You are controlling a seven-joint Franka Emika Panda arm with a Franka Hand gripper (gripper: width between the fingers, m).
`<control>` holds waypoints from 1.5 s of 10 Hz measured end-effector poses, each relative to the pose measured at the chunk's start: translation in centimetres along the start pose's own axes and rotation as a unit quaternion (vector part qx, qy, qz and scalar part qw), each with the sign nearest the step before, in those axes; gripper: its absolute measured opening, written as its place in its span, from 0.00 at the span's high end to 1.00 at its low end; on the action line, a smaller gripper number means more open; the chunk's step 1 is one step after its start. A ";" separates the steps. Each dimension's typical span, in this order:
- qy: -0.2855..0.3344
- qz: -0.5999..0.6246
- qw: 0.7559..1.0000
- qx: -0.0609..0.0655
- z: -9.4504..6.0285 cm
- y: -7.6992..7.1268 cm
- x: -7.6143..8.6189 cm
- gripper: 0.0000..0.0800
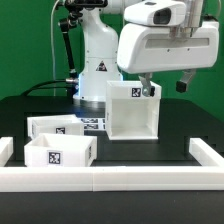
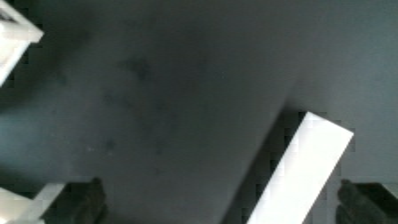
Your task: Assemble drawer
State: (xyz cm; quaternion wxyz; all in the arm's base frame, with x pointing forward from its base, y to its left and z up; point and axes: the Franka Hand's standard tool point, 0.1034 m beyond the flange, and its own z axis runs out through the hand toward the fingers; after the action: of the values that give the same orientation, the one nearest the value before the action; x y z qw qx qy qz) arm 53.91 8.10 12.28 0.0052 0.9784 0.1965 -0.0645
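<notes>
Black tabletop (image 1: 185,128) | drawer case (image 1: 132,112) upright mid-table | drawer box (image 1: 58,152) near case, on exterior view's left | gripper (image 1: 148,90) in front and to the right of case, jaws wide, empty | case likely light, stiff, slick: pinch a thin wall.

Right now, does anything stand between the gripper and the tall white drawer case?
Nothing visible does. The gripper hangs open in front and to the right of the drawer case, with no part in between.
</notes>
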 end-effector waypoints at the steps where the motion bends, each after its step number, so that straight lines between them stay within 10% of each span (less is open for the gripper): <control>1: 0.000 0.031 1.000 0.002 0.0 -0.1 -0.1 0.19; 8: -0.014 0.107 0.994 0.003 -1.2 -3.5 -8.7 0.19; 15: -0.026 0.151 0.988 0.020 -0.2 -5.0 -11.0 0.19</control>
State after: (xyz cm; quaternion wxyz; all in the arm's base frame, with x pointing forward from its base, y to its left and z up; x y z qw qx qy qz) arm 41.92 8.47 13.92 0.0003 0.9947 0.0451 -0.0919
